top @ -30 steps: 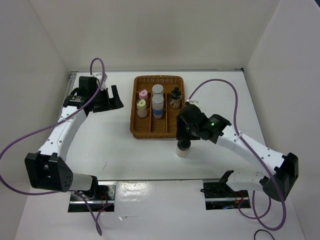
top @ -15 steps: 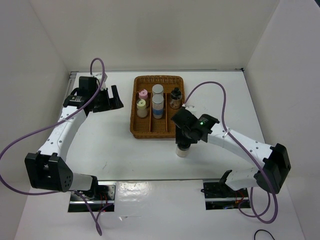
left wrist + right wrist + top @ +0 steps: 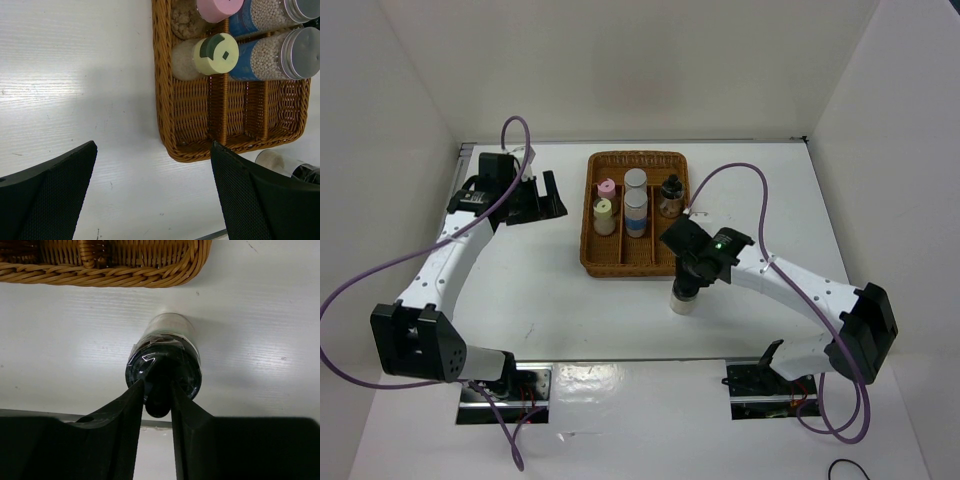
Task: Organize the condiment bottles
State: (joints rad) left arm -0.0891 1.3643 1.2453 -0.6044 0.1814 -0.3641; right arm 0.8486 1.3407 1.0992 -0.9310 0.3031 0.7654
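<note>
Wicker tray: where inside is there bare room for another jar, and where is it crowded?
Free: the near ends of all three lanes of the brown wicker divided tray, between its front rim and the yellow-lidded jar, blue-labelled silver-lidded jar and black-lidded jar. Crowded: the far half, with the pink-lidded jar and plain silver-lidded jar too.

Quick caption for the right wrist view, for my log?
Right gripper pinches the black-lidded jar standing beside the wicker tray.

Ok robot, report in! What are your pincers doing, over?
Left pincer open, idle beside wicker tray. Right pincer pinching top of black-lidded jar, upright on table just outside tray. Five jars in tray. Nothing between jar and tray.
</note>
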